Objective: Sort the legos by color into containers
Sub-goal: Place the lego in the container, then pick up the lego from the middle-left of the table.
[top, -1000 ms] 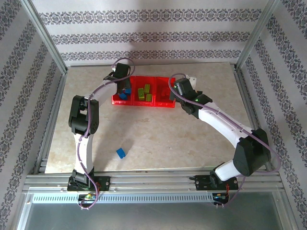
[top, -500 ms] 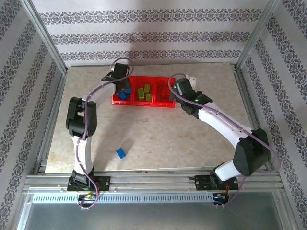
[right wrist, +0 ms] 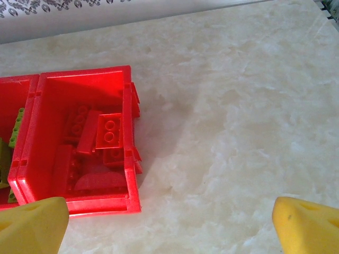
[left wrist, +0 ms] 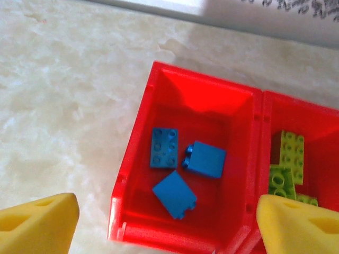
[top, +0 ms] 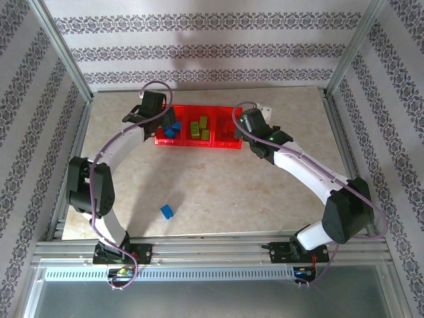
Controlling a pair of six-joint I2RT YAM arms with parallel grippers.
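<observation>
Marble table (top: 218,192), tray (top: 199,143) of colour-sorted bricks (left wrist: 204,159)

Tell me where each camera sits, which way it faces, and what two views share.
Top external: fixed above and behind the arms, looking down on the table; both arms show, bases at bottom.
Left wrist: on the left arm, looking down into the tray's left compartment, three blue bricks; left pincer open, yellow fingers at bottom corners.
Right wrist: on the right arm, looking down at the right compartment, red bricks, and table beside; right pincer open.
Shared: both wrist views catch the green bricks of the middle compartment.
</observation>
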